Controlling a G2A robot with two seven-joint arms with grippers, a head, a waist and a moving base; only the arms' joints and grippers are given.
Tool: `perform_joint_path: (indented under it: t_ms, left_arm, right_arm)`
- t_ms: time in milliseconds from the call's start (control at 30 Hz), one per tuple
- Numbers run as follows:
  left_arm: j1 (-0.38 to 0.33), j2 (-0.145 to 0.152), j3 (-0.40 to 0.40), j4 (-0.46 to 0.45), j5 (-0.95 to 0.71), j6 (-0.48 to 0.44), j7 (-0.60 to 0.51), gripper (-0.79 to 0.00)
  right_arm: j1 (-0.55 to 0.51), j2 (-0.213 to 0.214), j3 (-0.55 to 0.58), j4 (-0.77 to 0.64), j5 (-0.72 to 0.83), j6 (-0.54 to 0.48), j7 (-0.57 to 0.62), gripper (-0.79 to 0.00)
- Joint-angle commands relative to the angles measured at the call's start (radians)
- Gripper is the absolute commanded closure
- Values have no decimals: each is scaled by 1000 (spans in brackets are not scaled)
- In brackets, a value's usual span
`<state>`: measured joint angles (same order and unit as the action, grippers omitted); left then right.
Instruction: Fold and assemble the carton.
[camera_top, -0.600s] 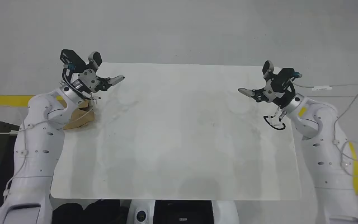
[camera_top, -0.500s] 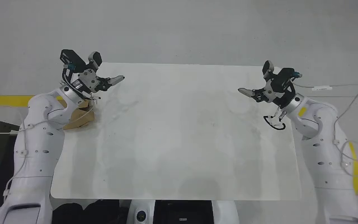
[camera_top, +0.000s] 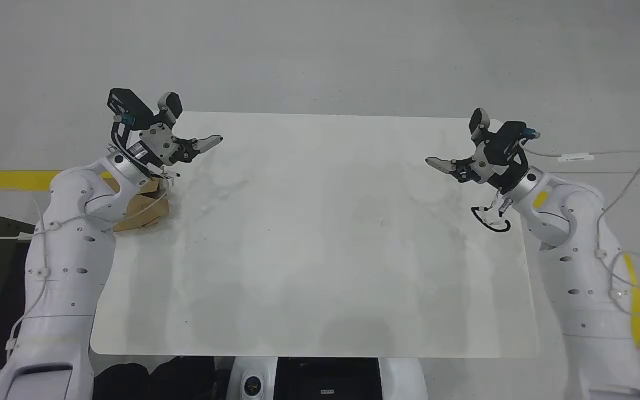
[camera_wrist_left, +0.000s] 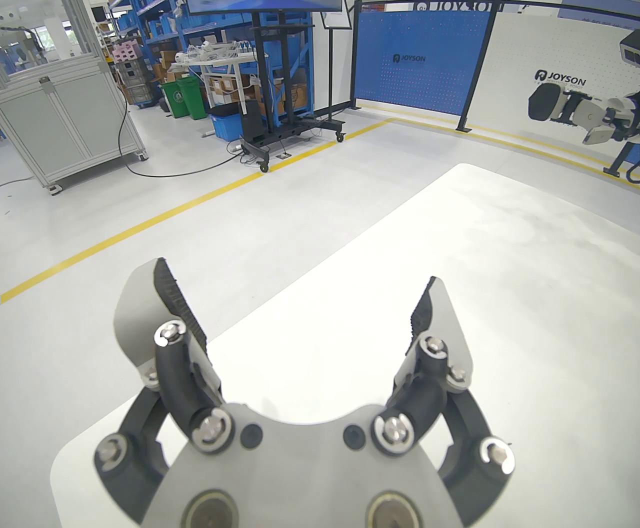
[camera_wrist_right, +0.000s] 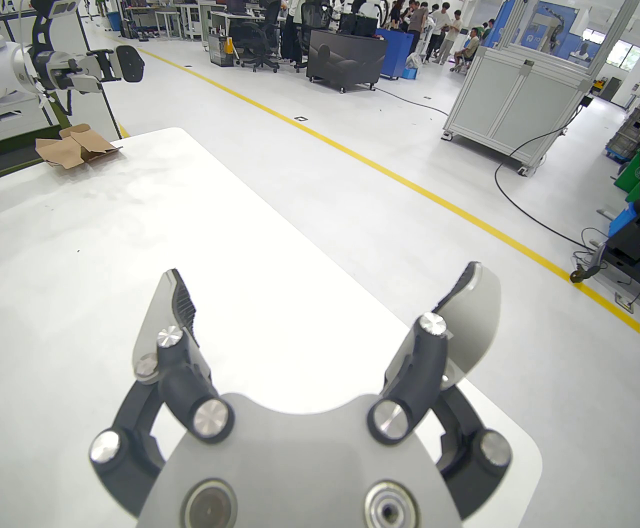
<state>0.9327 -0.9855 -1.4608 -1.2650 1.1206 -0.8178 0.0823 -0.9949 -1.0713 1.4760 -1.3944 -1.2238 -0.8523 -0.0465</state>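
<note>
Left tool (camera_wrist_left: 297, 280) and right tool (camera_wrist_right: 322, 272) hang over the desk's (camera_top: 320, 260) far corners, both spread wide, nothing in either. The carton (camera_wrist_right: 75, 147) lies part-opened, flaps loose, at the desk's left edge, just under the left arm. My guess is it wants dragging to the middle first, then one tool pinning a panel while the other folds. All round, grey workshop floor (camera_wrist_left: 300, 210), a yellow line (camera_wrist_right: 450, 204), blue racks (camera_wrist_left: 150, 30). The desk top is white and faintly smudged.
</note>
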Motion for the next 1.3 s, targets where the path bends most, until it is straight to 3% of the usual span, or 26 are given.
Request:
perform_joint_path:
  t_ms: [0,133,433,667,900,1000,1267]
  left_arm:
    - [4,0,-3,-3,-6,19,-3,-785]
    - [-1,-3,-6,28,-127,36,-97,-785]
    - [-142,9,-45,181,-818,157,-760,-785]
    - [-190,28,-98,274,-1105,239,-1029,-785]
    - [-202,45,-150,379,-1288,276,-1151,-785]
    - [-187,54,-189,415,-1373,243,-1173,-785]
    - [-153,88,-298,516,-1458,288,-1152,-785]
  right_arm:
    - [0,0,0,0,0,0,0,-785]
    - [0,0,0,0,0,0,0,-785]
    - [0,0,0,0,0,0,0,-785]
    - [0,0,0,0,0,0,0,-785]
    - [0,0,0,0,0,0,0,-785]
    - [0,0,0,0,0,0,0,-785]
    - [0,0,0,0,0,0,0,-785]
